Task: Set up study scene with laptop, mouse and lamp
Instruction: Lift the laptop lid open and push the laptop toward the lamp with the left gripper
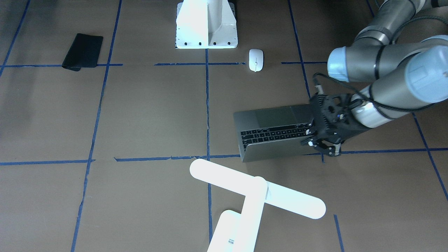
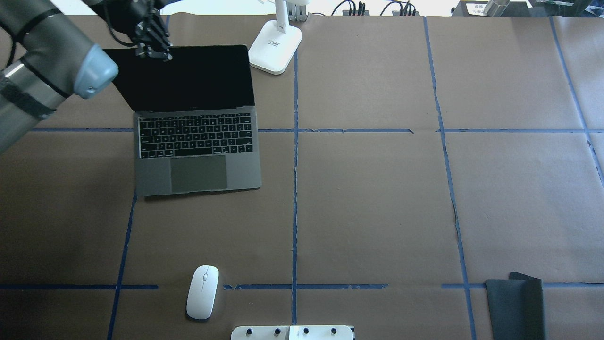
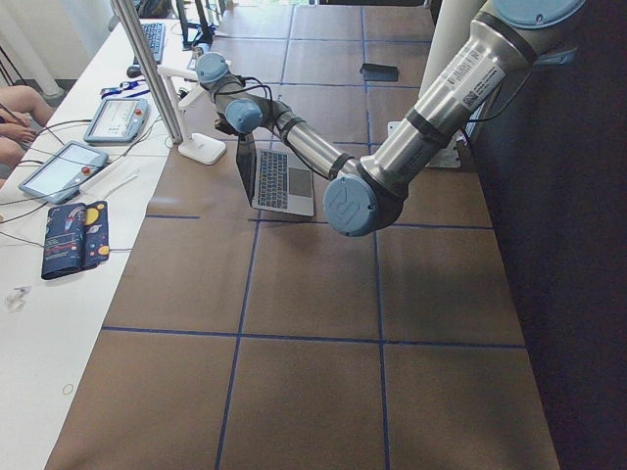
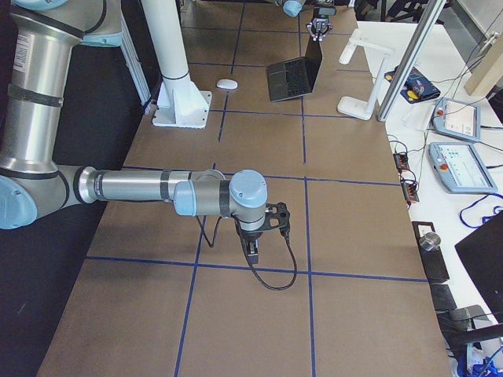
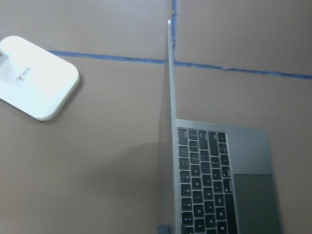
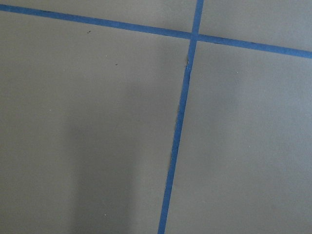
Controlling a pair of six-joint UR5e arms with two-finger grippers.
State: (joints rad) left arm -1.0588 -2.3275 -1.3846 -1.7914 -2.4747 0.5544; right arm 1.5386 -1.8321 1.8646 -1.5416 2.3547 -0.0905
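The laptop (image 2: 198,156) stands open on the table's far left, its screen dark; it also shows in the front view (image 1: 273,133). My left gripper (image 2: 153,49) is at the lid's top left corner, its fingers closed on the lid's edge, as the front view (image 1: 322,145) also shows. The left wrist view looks edge-on along the lid (image 5: 171,122). The white mouse (image 2: 203,292) lies near the robot's base, left of centre. The white lamp (image 1: 257,190) stands beyond the laptop, its base (image 2: 276,47) at the far edge. My right gripper (image 4: 253,250) hangs low over bare table; I cannot tell whether it is open.
A black mat (image 2: 514,307) lies at the near right corner. The white bolted pedestal (image 1: 206,24) stands at the robot's side. Blue tape lines cross the brown table cover (image 6: 178,126). A side table with tablets (image 4: 456,157) runs along the far edge.
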